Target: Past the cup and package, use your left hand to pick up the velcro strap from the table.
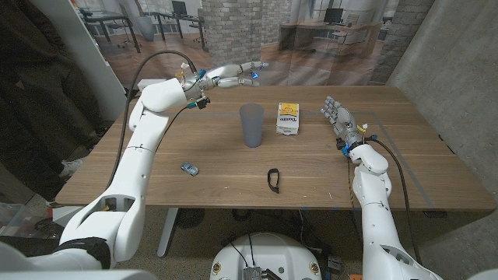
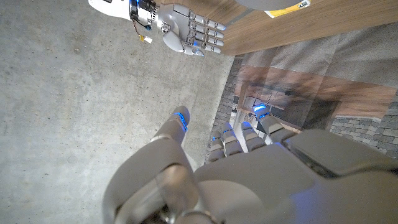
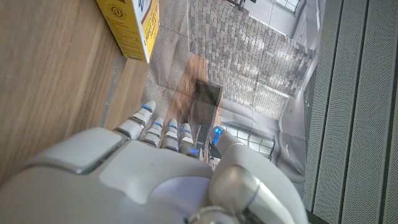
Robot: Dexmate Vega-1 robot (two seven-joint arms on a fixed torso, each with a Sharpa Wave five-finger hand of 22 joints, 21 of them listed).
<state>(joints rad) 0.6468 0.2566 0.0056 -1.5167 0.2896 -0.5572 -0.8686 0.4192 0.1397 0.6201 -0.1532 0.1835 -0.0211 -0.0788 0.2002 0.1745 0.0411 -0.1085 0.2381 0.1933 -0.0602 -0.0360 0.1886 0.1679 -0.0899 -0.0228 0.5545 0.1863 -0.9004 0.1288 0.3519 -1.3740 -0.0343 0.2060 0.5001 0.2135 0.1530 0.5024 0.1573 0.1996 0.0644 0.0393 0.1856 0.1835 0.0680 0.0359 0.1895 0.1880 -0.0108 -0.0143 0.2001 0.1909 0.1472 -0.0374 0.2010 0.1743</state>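
Near the front edge of the surface (image 1: 156, 175), roughly mid-width, lies the velcro strap (image 1: 273, 180), a small black loop resting on the wood with its long axis running front to back, slightly angled. Left hand (image 1: 226, 75) hangs well away from it, raised over the far edge of the surface behind the cup (image 1: 251, 124), fingers (image 1: 247, 69) stretched out and spread, holding nothing. So the strap lies toward the robot and a bit to the robot's right of those fingers, with the cup and the package (image 1: 288, 118) standing between hand and strap. Cup is translucent grey, upright; the package is a small white and yellow box just beside it on the robot's right, not touching it.

Right hand (image 1: 340, 118) stands at the right side of the surface, fingers level, pointing forward and apart, empty. It looks nearer to the strap than the left hand, but the task names the left. A small blue item (image 1: 188, 167) sits on the left half of the surface, well apart from the strap.

Judgement: reach not yet begun. Coming move likely calls for the left hand to come back toward the robot past the cup, then drop to the strap, with the fingers closing across its short width, side to side. Risk: forearm clipping the cup on the way.
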